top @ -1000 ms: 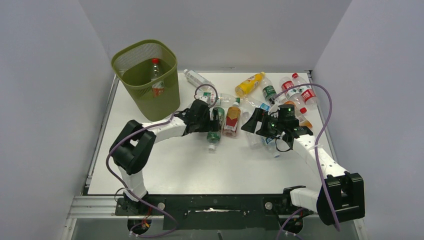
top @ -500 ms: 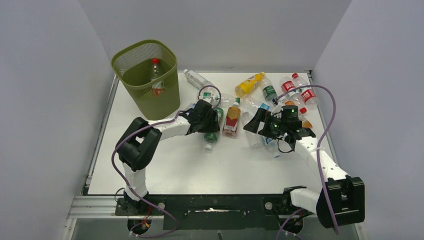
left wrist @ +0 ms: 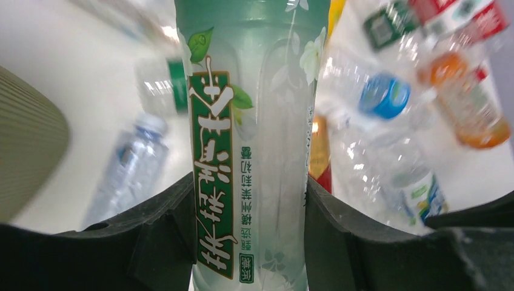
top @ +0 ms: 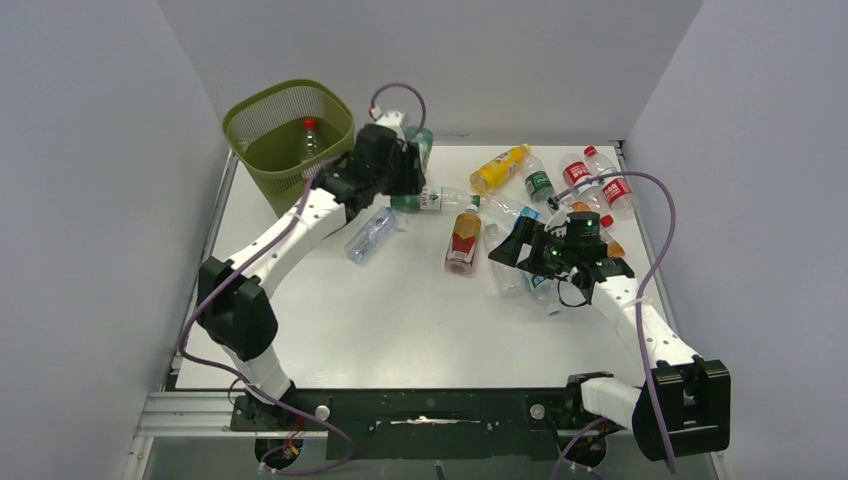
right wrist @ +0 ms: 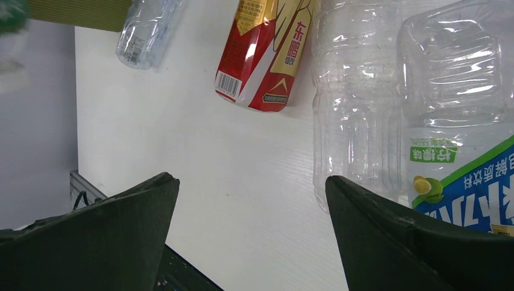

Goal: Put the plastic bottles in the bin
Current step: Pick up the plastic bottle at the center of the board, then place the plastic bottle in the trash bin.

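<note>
Green-label bottle [left wrist: 254,121], clamped in left pincer [left wrist: 248,188], just right of bin [top: 285,190]

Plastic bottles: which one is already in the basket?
The clear red-capped plastic bottle standing inside the olive-green mesh bin. The left gripper holds a green-labelled bottle; the rest lie on the table.

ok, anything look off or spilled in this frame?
Nothing visibly spilled or broken. The bottles lie on their sides in a loose heap at the table's far right. One clear bottle lies alone next to the left arm, away from the heap. The left fingers clamp a green-labelled bottle near the bin; the right fingers are open.
</note>
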